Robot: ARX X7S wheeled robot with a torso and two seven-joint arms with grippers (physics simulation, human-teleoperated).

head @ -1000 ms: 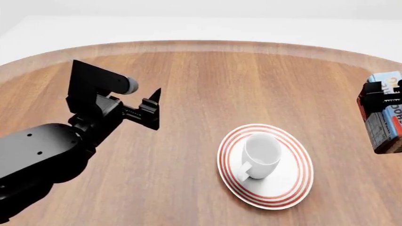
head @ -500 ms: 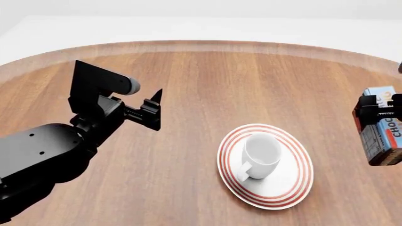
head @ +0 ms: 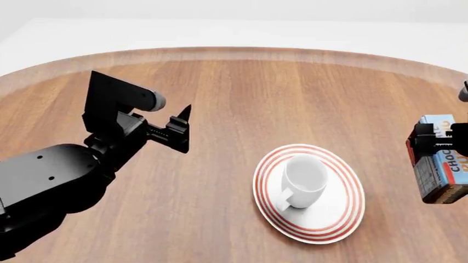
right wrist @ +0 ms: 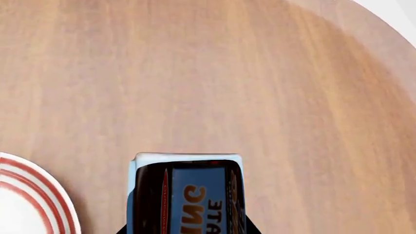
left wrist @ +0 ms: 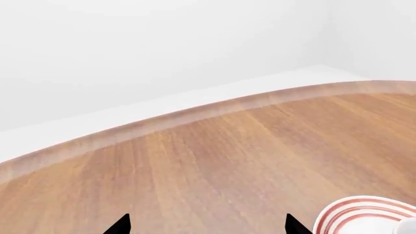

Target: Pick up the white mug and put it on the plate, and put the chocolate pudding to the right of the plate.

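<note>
White mug [head: 305, 179] upright on the plate [head: 343, 219], your right gripper [head: 439, 143] clamping the chocolate pudding [head: 442, 174] right of it, left gripper [head: 183, 129] spread, holding nothing.

Simulated room (blank walls), wooden table [head: 241, 93].

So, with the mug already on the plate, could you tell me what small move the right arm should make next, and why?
Probably lower the right gripper straight down. It is shut on the chocolate pudding, which sits right of the plate and apart from it, seemingly above bare table. The white mug already stands on the plate, so setting the box down is what remains.
</note>
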